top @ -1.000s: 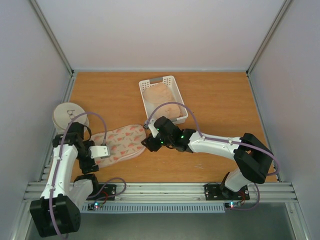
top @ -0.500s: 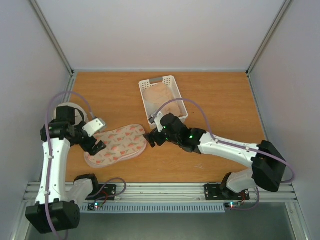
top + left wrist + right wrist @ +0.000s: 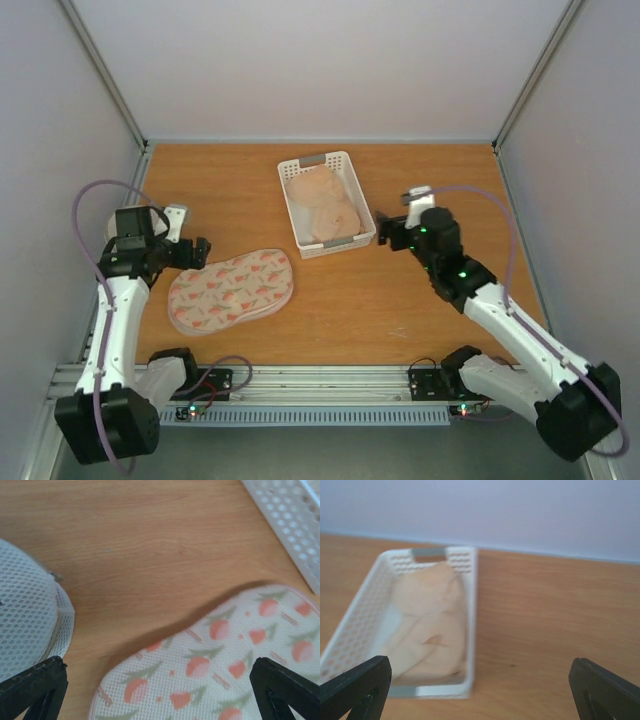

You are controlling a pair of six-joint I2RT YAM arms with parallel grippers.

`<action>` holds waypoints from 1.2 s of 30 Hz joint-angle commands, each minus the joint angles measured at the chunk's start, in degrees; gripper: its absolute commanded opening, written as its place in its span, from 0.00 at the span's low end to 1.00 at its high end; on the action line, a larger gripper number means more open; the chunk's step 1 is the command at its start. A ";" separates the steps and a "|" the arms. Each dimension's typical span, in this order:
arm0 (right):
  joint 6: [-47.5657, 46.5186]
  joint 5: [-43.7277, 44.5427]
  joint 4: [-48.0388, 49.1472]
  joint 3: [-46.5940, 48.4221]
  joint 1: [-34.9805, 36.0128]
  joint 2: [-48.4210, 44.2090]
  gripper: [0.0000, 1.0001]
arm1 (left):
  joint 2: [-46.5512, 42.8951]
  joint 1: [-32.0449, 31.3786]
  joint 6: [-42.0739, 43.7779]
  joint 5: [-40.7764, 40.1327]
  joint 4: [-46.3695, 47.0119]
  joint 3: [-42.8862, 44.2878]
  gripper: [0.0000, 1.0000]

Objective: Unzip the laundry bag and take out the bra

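wooden table (image 3: 430, 190) | flat cream fabric laundry bag with pink-orange marks (image 3: 232, 291) lies left of centre, looks emptied | white perforated plastic basket (image 3: 287, 196) holds plain peach-beige soft bra (image 3: 325, 205) | left hand (image 3: 192, 250) wide, empty, near bag's end | right hand (image 3: 386, 232) wide, empty, beside basket | step: removal judged done; next: only park arms

Pale grey walls (image 3: 300, 60) enclose a wooden table (image 3: 440, 190), seemingly evenly lit.

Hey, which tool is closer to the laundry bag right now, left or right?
Left. The left tool is just past the far-left edge of the laundry bag; the right tool is off to the right of the white basket, well clear of the bag.
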 commanded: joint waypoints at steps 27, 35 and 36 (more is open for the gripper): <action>-1.02 -11.35 56.97 -33.45 -32.87 -0.44 0.99 | 11.18 0.04 -19.38 -3.66 72.56 -28.73 0.99; -0.84 -16.23 65.50 -35.53 -34.37 4.63 0.98 | 12.56 -0.05 -18.78 -4.73 78.24 -32.05 0.99; -0.76 -16.27 65.85 -35.57 -34.56 5.17 0.99 | 12.61 -0.05 -18.81 -5.35 79.36 -32.50 0.99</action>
